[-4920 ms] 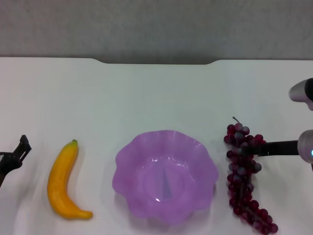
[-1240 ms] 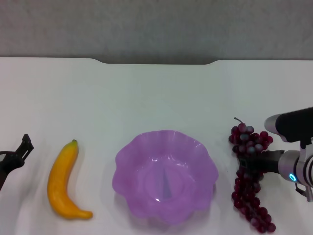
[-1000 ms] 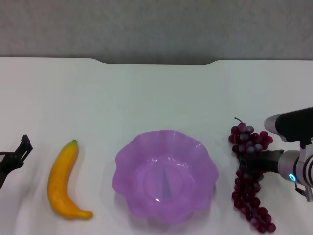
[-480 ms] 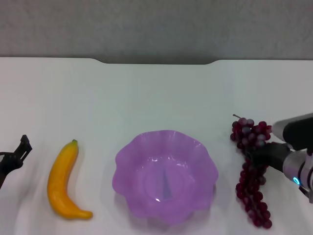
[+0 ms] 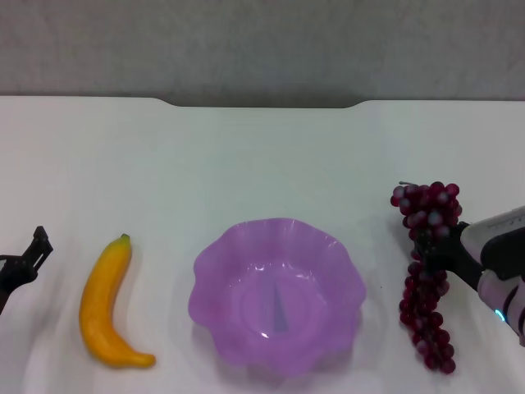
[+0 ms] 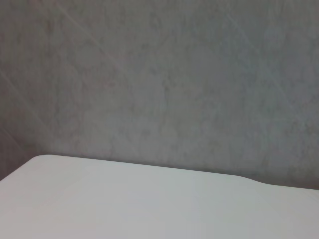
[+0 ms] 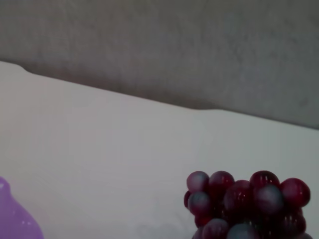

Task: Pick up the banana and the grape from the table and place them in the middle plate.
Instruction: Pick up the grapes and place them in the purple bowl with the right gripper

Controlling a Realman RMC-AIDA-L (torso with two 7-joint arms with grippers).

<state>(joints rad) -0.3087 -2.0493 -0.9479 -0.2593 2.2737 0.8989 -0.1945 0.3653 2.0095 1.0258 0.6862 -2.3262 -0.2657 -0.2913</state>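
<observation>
The grape bunch (image 5: pixel 426 275), dark red-purple with some frosted berries, rests on the white table (image 5: pixel 262 156) at the right of the purple scalloped plate (image 5: pixel 277 294). My right gripper (image 5: pixel 432 247) is shut on the bunch near its upper part; the lower grapes lie below. The top of the bunch also shows in the right wrist view (image 7: pixel 244 204). The yellow-orange banana (image 5: pixel 107 300) lies on the table left of the plate. My left gripper (image 5: pixel 33 253) rests at the far left edge, beside the banana and apart from it.
The table's far edge (image 5: pixel 262 103) meets a grey wall. The plate's rim (image 7: pixel 15 219) shows at the corner of the right wrist view. The left wrist view shows only table (image 6: pixel 149 204) and wall.
My right gripper closed on the grape bunch but has not lifted it; the bunch still rests on the table. The left arm and the banana have not moved.
</observation>
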